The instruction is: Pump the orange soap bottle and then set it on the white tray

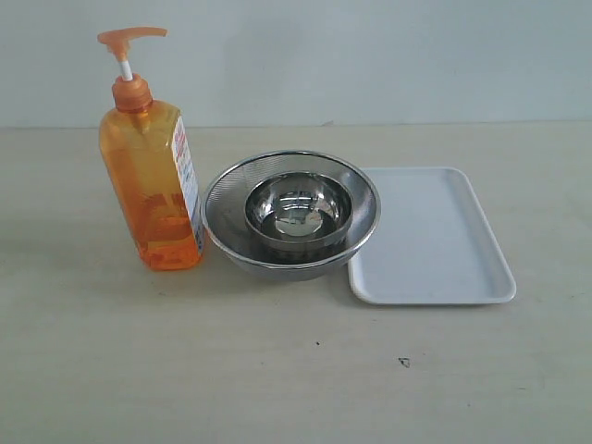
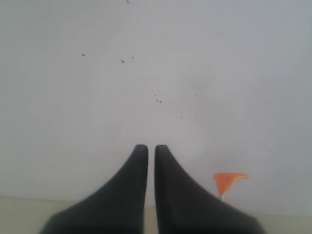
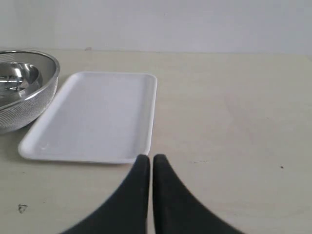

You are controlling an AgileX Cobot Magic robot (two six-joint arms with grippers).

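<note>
Left pincer [image 2: 151,147] closed, empty; right pincer [image 3: 151,157] closed too, white tray [image 3: 97,117] ahead of it. I see the orange soap bottle [image 1: 153,185] upright, left of the steel bowls [image 1: 229,199], bare table [image 1: 277,370] in front.

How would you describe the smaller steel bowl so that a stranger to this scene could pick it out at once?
On the pale table, in the exterior view, an orange soap bottle stands left, a white tray lies right, and a wide steel mesh bowl sits between them. The smaller bowl rests inside that mesh bowl. Unlike it, the smaller bowl is smooth, solid and mirror-shiny.
</note>
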